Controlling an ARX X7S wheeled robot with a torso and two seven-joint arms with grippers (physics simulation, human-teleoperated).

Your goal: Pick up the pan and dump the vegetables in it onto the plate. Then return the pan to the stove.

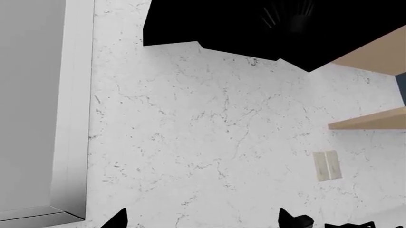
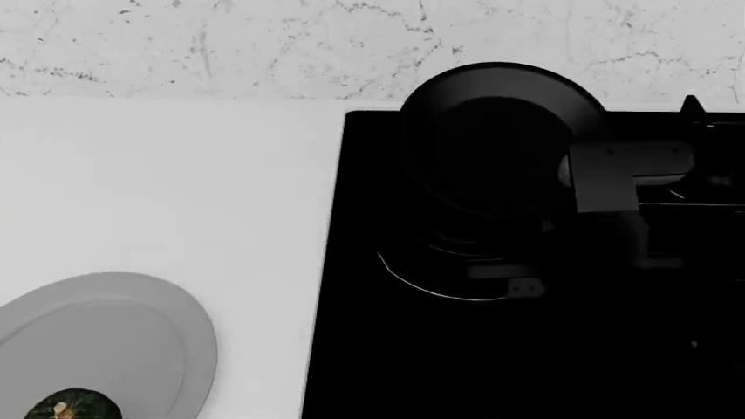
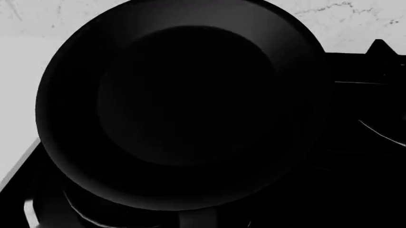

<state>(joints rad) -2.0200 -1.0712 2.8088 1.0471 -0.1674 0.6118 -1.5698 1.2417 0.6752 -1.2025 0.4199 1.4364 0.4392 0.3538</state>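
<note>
The black pan (image 2: 501, 131) hangs empty above the back of the black stove (image 2: 385, 367). It fills the right wrist view (image 3: 184, 99), its short handle (image 3: 198, 219) running toward the camera. My right gripper (image 2: 547, 223) is shut on that handle; its fingers are lost in the black, and only the grey wrist (image 2: 611, 175) shows. The dark green squash (image 2: 72, 407) lies on the light grey plate (image 2: 128, 332) at the front left. My left gripper (image 1: 203, 222) is open and empty, facing the marble wall, and is out of the head view.
White countertop (image 2: 174, 192) lies between plate and stove, with a marble backsplash (image 2: 233, 44) behind. The left wrist view shows a black hood (image 1: 266, 28), a wooden shelf (image 1: 371, 121), a wall outlet (image 1: 326, 165) and a grey cabinet side (image 1: 38, 104).
</note>
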